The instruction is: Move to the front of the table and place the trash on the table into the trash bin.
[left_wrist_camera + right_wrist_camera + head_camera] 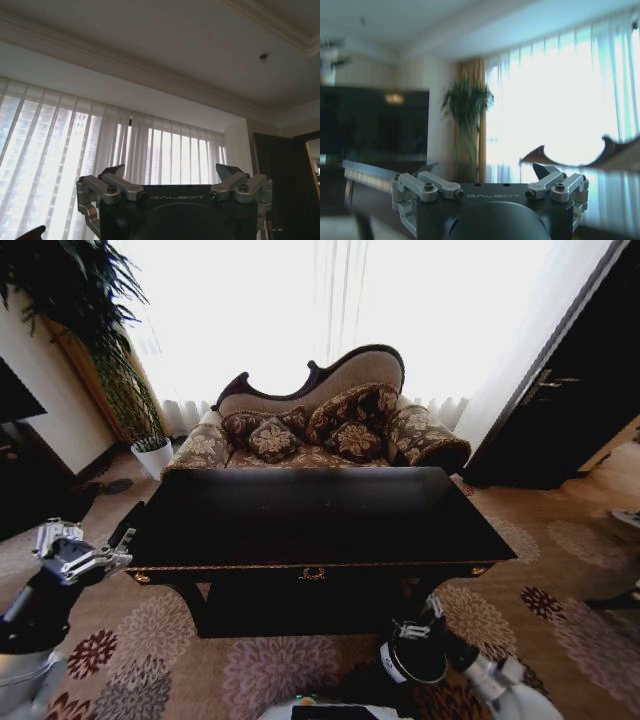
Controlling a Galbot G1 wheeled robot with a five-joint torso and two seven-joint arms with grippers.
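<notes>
**Table bare, right arm down by the bin**

Since the glossy black table [320,515] at frame centre shows no litter, the trash is either in the trash bin [415,660], lower right, or unseen; I cannot tell. Judgement: check the top before quitting. Right gripper [487,172] hangs beside the bin, jaws wide, empty. Left gripper [172,175], lower left, raised, wide open, empty. Floral carpet [170,640], patterned sofa [320,425] behind, bright curtains [330,310], potted plant [100,340] upper left.
</notes>
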